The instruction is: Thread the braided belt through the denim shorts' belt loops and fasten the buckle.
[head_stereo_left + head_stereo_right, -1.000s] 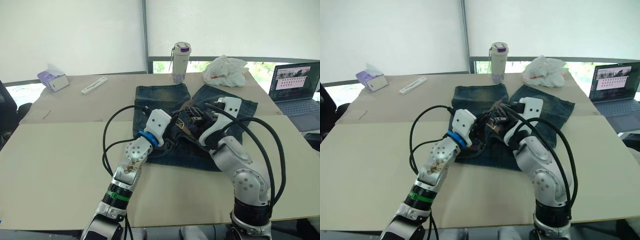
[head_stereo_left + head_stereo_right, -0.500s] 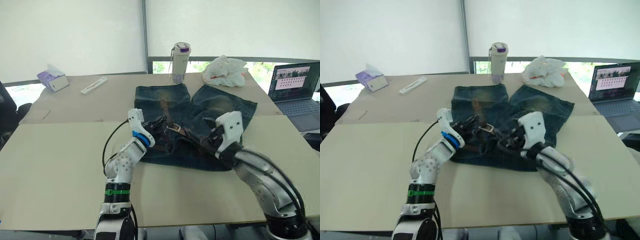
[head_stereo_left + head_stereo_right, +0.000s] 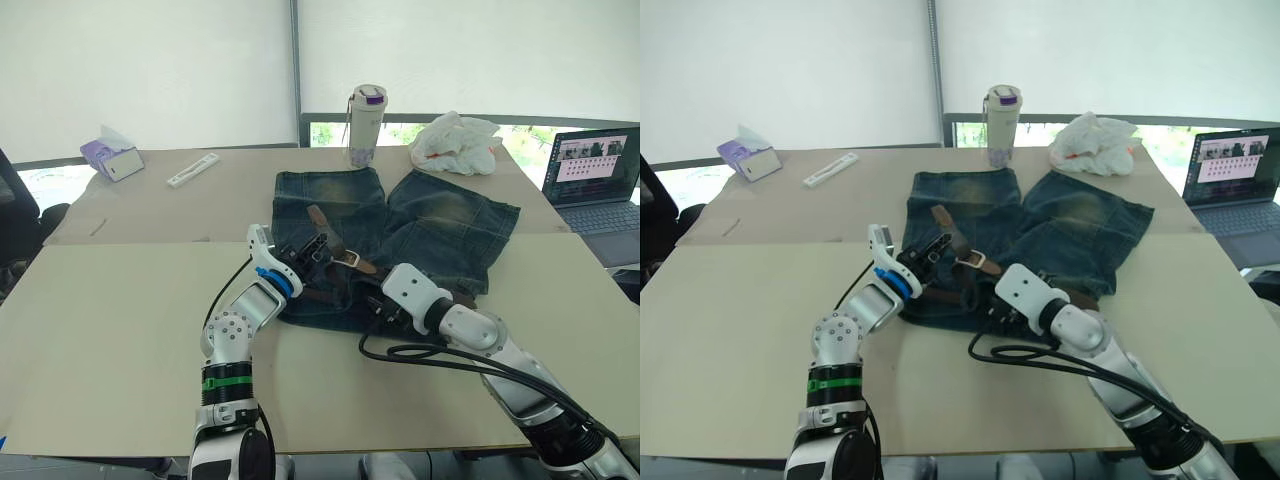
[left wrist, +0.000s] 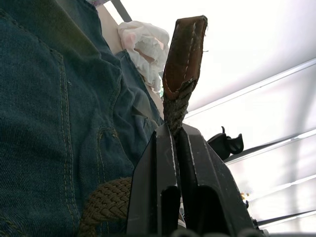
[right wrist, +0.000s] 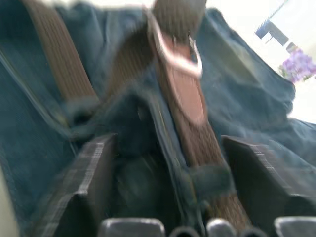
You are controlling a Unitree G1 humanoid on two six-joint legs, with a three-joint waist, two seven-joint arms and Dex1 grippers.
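The left gripper (image 4: 174,143) had its two black fingers (image 4: 153,173) pressed together on the braided belt (image 4: 178,103), pinching the woven strap just below its brown leather tip, which stood up past the fingertips. More of the braid curved away beside the fingers and lay against the denim shorts (image 4: 44,98). From the head camera, the left gripper (image 3: 297,255) sat over the shorts' waistband on the robot's left side, with the strap end at its fingertips.

The right gripper (image 5: 168,148) stood wide open, its fingers (image 5: 89,173) well apart and holding nothing. Between them lay the waistband with the belt running across it, and the buckle (image 5: 174,52), a silver metal frame, rested on the strap just beyond the fingertips. A second stretch of strap ran alongside over the denim. Seen from above, the right gripper (image 3: 992,312) was low at the near edge of the waistband, close to the middle of the shorts.

The shorts (image 3: 440,225) lay flat on the table (image 3: 110,330), legs pointing away from the robot. The belt (image 3: 322,225) crossed the waistband and one brown end reached up onto the left leg, with the buckle (image 3: 349,258) near the centre. Whether the strap passed through any belt loops could not be made out.
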